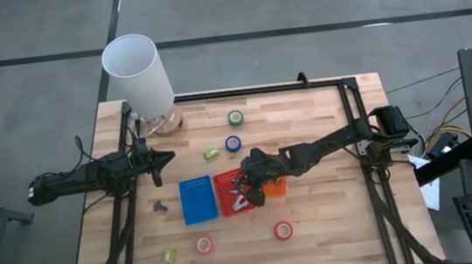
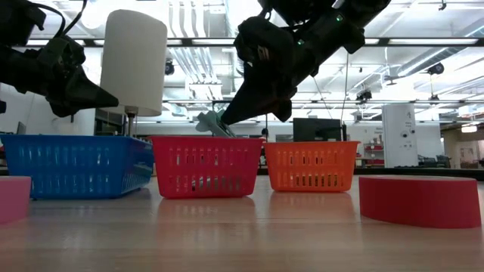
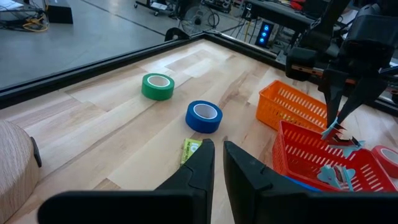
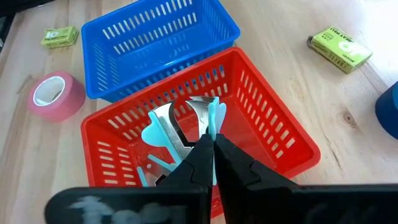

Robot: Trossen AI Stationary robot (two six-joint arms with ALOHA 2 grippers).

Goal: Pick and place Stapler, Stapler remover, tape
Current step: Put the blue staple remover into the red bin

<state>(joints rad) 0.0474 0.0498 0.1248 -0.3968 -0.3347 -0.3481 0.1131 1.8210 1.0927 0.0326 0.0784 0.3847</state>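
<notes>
High view: three baskets sit side by side at mid-table, a blue basket [image 1: 197, 199], a red basket [image 1: 230, 193] and an orange basket [image 1: 275, 186]. The right gripper [image 1: 248, 192] is over the red basket, fingers pinched together on a pale blue stapler remover [image 4: 210, 121]; in the right wrist view its metal claws hang at about the height of the basket's rim, well above the floor, where further pale blue removers [image 4: 149, 167] lie. The left gripper [image 1: 168, 157] hovers clear of the table left of the baskets, fingers nearly closed with a narrow gap, holding nothing.

Tape: a green roll [image 1: 235, 117] and a blue roll [image 1: 234, 143] lie on the far side of the baskets, near each other but apart. A pink roll [image 1: 204, 244] and a red roll [image 1: 283, 230] lie on the near side, well apart. All four rest flat on the wood.

Small yellow-green boxes: one [image 1: 211, 154] beside the blue roll, one [image 1: 171, 255] near the pink roll. A small dark object [image 1: 160, 206] lies left of the blue basket; its kind cannot be told. A white cylinder [image 1: 137, 72] stands at the far left corner
</notes>
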